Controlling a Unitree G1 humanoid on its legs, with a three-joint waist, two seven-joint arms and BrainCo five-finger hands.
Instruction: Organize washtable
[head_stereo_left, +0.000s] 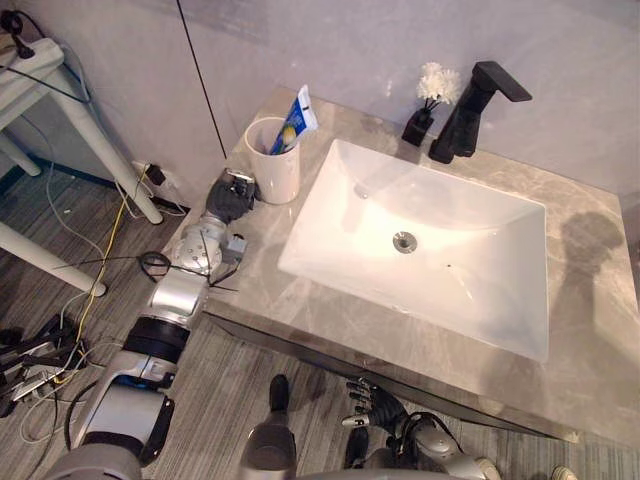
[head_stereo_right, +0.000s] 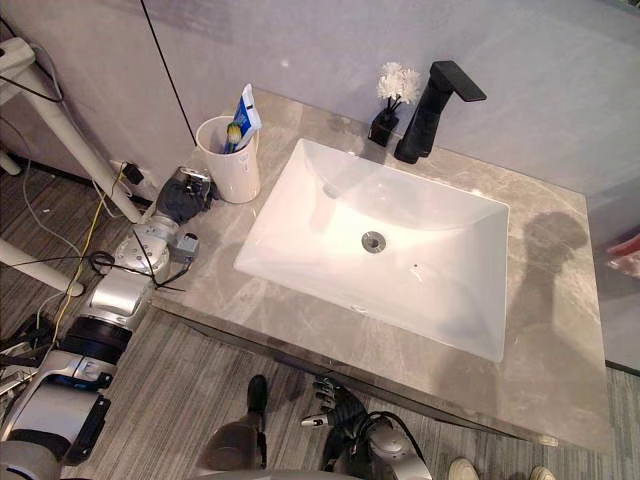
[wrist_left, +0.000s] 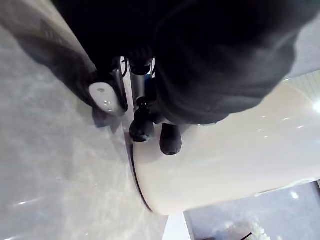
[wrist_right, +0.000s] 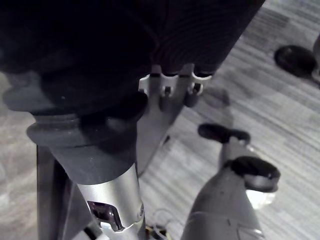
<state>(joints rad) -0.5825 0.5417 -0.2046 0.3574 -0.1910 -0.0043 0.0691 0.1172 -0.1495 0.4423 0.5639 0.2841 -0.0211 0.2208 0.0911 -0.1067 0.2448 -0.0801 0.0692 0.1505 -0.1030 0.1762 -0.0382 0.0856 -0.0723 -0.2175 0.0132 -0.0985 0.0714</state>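
Observation:
A white cup (head_stereo_left: 275, 165) stands on the grey marble counter (head_stereo_left: 590, 330) at its back left corner, left of the sink. A blue and white toothpaste tube (head_stereo_left: 297, 118) and a toothbrush (head_stereo_right: 232, 135) stick up out of it. My left hand (head_stereo_left: 230, 196) rests on the counter just left of the cup. Its dark fingertips (wrist_left: 142, 127) touch the cup's wall (wrist_left: 225, 160) with the fingers curled nearly shut, not wrapped round it. My right hand (head_stereo_left: 365, 402) hangs low below the counter's front edge, fingers relaxed and holding nothing.
A white rectangular basin (head_stereo_left: 440, 240) fills the middle of the counter. A black faucet (head_stereo_left: 470, 108) and a small black vase with white flowers (head_stereo_left: 430, 100) stand behind it. White stand legs (head_stereo_left: 110, 150) and cables are on the floor at the left.

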